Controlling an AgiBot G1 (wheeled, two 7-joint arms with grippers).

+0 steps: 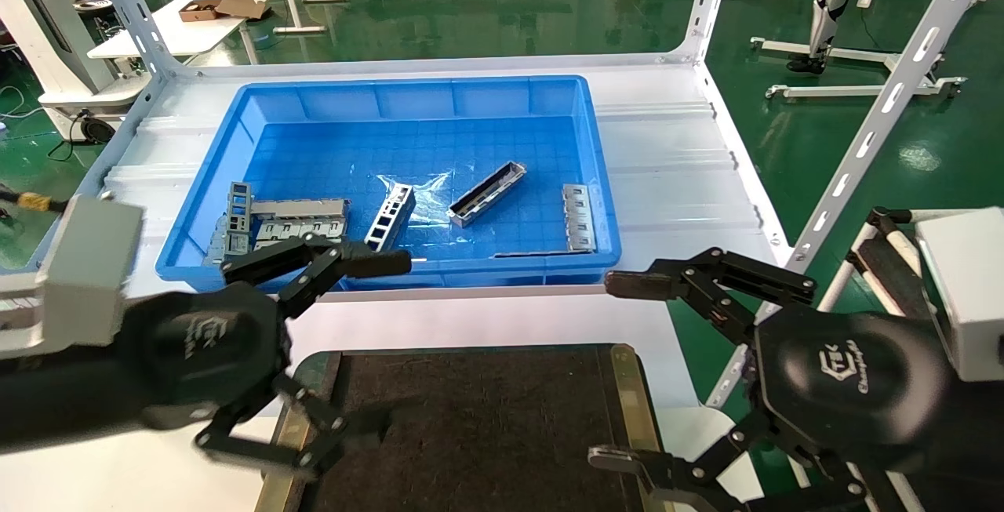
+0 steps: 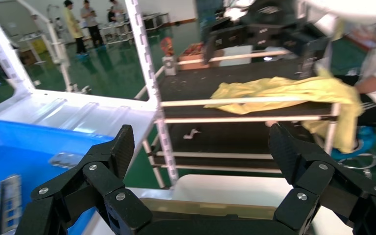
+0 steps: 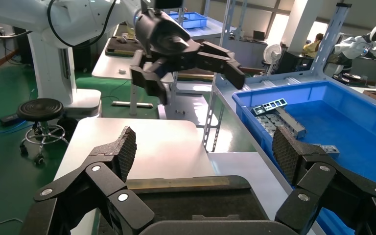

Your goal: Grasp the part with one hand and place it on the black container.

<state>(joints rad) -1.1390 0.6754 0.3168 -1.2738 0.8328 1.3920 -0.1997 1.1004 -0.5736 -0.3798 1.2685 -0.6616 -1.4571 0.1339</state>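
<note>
Silvery metal part (image 1: pixel 487 194) lay untouched in the blue bin (image 1: pixel 235 132); nothing placed yet.
Left gripper (image 1: pixel 357 343) and right gripper (image 1: pixel 620 371) hung over the black container (image 1: pixel 478 426), fingers spread wide, both empty. Grasp and transfer remained undone.
</note>
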